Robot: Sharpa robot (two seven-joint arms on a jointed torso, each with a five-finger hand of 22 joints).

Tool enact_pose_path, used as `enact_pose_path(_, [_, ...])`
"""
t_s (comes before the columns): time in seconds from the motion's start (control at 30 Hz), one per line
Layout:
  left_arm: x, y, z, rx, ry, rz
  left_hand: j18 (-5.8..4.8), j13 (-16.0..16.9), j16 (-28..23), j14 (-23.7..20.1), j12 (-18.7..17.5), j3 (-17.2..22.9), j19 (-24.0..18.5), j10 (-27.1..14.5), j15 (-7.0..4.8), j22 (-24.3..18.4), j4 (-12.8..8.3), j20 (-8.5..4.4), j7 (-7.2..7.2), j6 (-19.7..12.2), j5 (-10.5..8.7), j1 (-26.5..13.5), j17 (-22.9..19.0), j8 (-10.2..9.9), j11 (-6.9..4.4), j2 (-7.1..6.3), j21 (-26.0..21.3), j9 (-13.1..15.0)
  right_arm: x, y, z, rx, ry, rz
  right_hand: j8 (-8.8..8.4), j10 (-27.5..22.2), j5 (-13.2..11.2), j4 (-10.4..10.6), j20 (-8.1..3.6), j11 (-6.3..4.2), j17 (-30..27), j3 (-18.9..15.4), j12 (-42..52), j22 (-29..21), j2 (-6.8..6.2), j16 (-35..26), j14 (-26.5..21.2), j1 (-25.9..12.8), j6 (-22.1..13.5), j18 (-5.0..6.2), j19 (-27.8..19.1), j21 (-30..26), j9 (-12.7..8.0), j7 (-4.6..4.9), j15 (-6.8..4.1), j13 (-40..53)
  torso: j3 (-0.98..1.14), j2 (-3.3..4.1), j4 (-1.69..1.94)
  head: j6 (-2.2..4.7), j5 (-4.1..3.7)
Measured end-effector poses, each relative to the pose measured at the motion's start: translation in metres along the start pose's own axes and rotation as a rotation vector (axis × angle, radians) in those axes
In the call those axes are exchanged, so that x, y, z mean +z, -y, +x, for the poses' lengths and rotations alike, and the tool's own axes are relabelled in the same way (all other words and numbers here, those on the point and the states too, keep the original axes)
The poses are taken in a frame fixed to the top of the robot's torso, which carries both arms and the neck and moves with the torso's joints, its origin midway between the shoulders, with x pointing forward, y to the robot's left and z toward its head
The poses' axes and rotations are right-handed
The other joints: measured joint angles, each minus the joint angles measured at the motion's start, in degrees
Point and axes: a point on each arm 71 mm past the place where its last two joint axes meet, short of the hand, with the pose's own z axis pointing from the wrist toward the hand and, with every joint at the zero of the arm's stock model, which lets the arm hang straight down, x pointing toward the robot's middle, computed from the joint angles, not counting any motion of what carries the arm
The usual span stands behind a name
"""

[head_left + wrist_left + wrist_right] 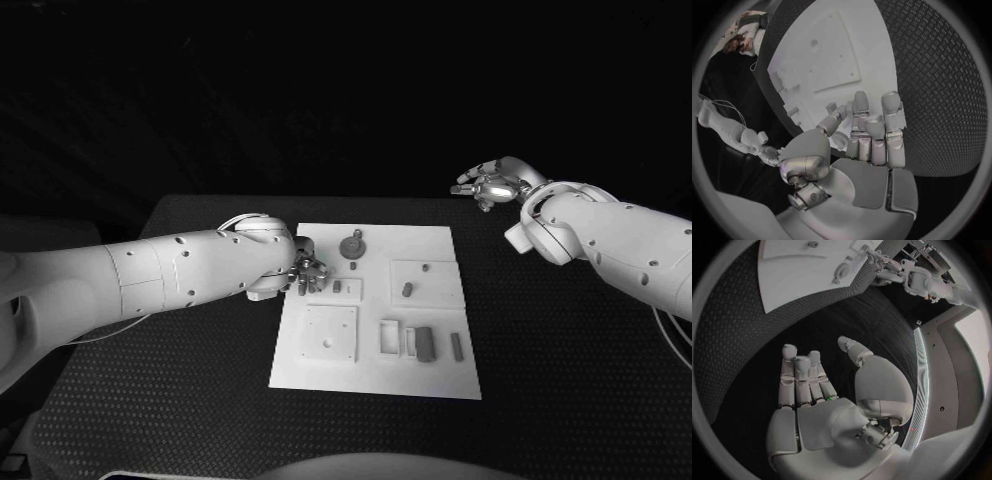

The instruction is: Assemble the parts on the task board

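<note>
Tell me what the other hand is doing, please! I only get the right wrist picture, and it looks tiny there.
Observer: In the head view the left hand is at the left edge of the task board, near its far corner.
Operator: Is it holding a piece?
Observer: I cannot tell; in the left wrist view its fingers lie close together, thumb beside them.
Operator: Any pieces on my side?
Observer: A slim grey part lies by the board's right edge, near side.

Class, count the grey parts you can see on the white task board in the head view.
7: keyed part and small peg far middle, peg beside the left robot hand, two pegs right, block and bar near right. The hand may hide more.
</note>
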Motion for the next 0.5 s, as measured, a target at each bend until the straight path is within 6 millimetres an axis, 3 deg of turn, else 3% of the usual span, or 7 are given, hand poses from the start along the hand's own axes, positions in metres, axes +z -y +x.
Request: enact_pose_path(0.5, [0.0021,-0.0004,-0.0001,-0.045,-0.040,-0.022,-0.02,0.35,0.47,0.21,0.61,0.64,0.01,0.33,-0.19,-0.01,0.01,-0.01,-0.06,0.30,0.97,-1.58,0.00,0.23,-0.20,0.41,0.96,0.78,0.0001,-0.0007,0.0006,0.000,-0.001,-0.001,0.00,0.00,0.00,0.00,0.00,0.00,-0.05,0.00,0.00,0.00,0.00,0.00,0.00,0.00,0.04,0.00,0.00,0.00,0.01,-0.04,0.00,-0.06,0.03,0.01,-0.02,-0.27,0.02])
